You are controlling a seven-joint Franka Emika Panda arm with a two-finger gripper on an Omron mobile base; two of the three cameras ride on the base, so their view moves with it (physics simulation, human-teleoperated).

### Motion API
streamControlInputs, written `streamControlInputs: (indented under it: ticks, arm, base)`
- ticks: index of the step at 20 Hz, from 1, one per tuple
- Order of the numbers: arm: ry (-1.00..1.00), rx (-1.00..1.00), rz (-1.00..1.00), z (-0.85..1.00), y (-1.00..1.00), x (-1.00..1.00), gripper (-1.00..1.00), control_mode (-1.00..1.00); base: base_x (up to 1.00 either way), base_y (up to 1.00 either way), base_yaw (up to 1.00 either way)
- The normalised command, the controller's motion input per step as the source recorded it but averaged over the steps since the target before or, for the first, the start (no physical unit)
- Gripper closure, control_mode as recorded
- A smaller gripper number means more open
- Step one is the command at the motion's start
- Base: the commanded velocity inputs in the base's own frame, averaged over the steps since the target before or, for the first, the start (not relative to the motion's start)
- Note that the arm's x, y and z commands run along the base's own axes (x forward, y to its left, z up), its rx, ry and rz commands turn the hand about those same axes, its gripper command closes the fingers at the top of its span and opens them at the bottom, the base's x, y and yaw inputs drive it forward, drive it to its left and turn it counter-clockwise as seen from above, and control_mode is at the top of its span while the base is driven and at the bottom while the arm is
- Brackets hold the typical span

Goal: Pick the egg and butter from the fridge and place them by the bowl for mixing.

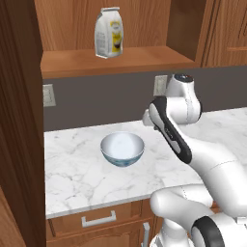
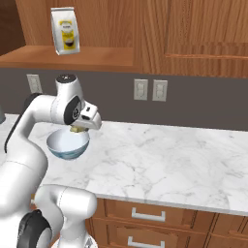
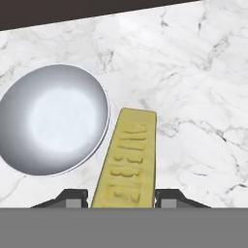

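The butter (image 3: pixel 128 155), a pale-yellow stick with raised lettering, runs up the hand view from between my fingertips (image 3: pixel 72 197). My gripper (image 3: pixel 123 198) is shut on it. In the right base view the gripper (image 2: pixel 77 128) hangs just above the far right rim of the bowl (image 2: pixel 68 144), with a bit of butter (image 2: pixel 75 129) showing under the hand. The light blue-grey bowl (image 1: pixel 122 148) with its white inside stands upright on the marble counter (image 1: pixel 72 173). In the hand view the bowl (image 3: pixel 51 126) lies left of the stick, above bare counter. The egg and the fridge are out of view.
A white and yellow bag (image 1: pixel 109 33) stands on the wooden shelf above the counter. Wall outlets (image 2: pixel 140 89) sit on the grey backsplash. A tall wood panel (image 1: pixel 17 144) borders the counter's left end. Open marble (image 2: pixel 164 155) stretches right of the bowl, with drawers (image 2: pixel 147 214) below.
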Motion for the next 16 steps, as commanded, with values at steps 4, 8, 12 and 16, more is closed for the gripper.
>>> streamControlInputs:
  ticks: [4, 8, 12, 16]
  arm:
    - [-0.1, 0.03, 0.01, -0.52, -0.48, -0.02, 1.0, -1.0]
    - [-0.13, 0.0, 0.05, -0.5, -0.36, 0.01, 1.0, -1.0]
    - [0.02, 0.0, 0.06, -0.43, -0.25, 0.32, 1.0, -1.0]
    - [0.03, 0.03, 0.11, -0.29, -0.22, 0.45, 1.0, -1.0]
  base:
    - [0.0, 0.0, 0.0]
    - [0.0, 0.0, 0.0]
    - [0.0, 0.0, 0.0]
    - [0.0, 0.0, 0.0]
